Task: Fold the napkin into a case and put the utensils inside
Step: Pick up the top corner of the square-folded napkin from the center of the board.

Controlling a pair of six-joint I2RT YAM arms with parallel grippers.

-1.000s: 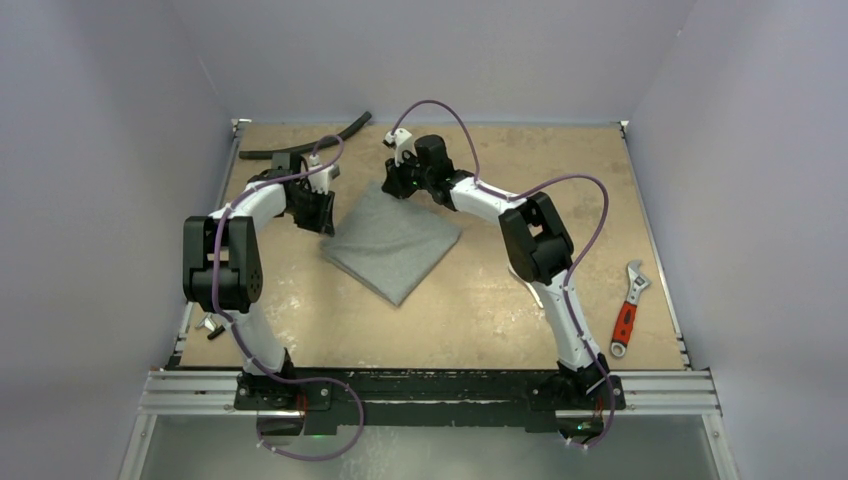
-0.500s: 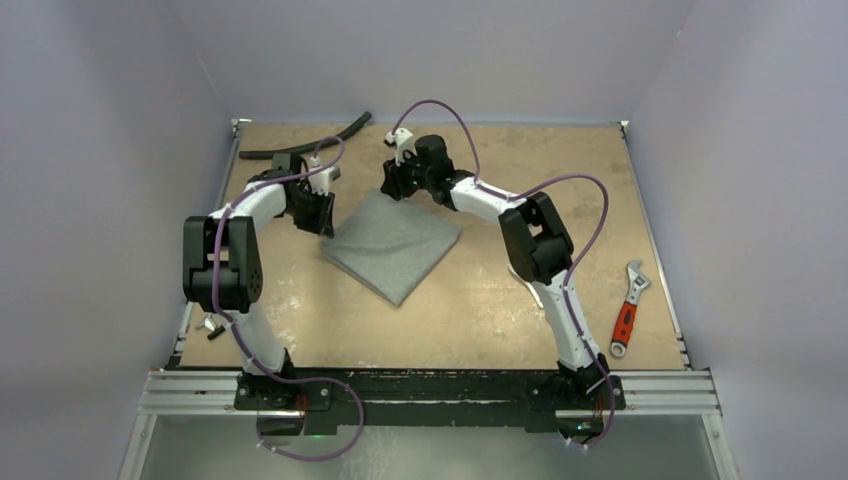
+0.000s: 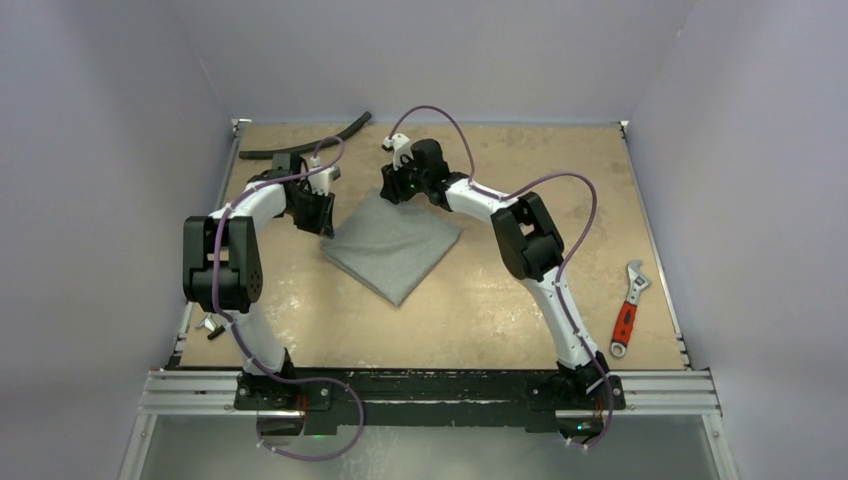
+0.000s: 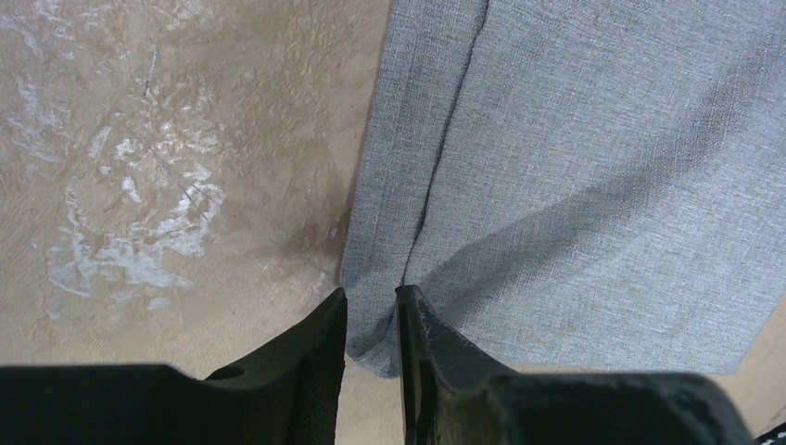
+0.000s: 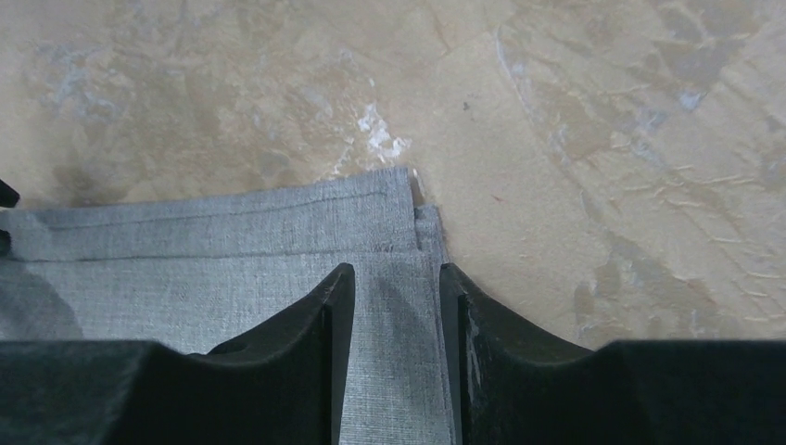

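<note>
We are holding left hand part open at napkin [image 3: 392,243] 9 o'clock corner | right hand [image 5: 394,297] is hanging released over 12 o'clock corner

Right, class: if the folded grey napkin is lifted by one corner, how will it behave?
Probably floppy: the napkin lies flat in thin layers with soft creases. Likely light, being thin woven cloth. Lifted by a corner, its loose stacked layers may slide apart and unfold.
</note>
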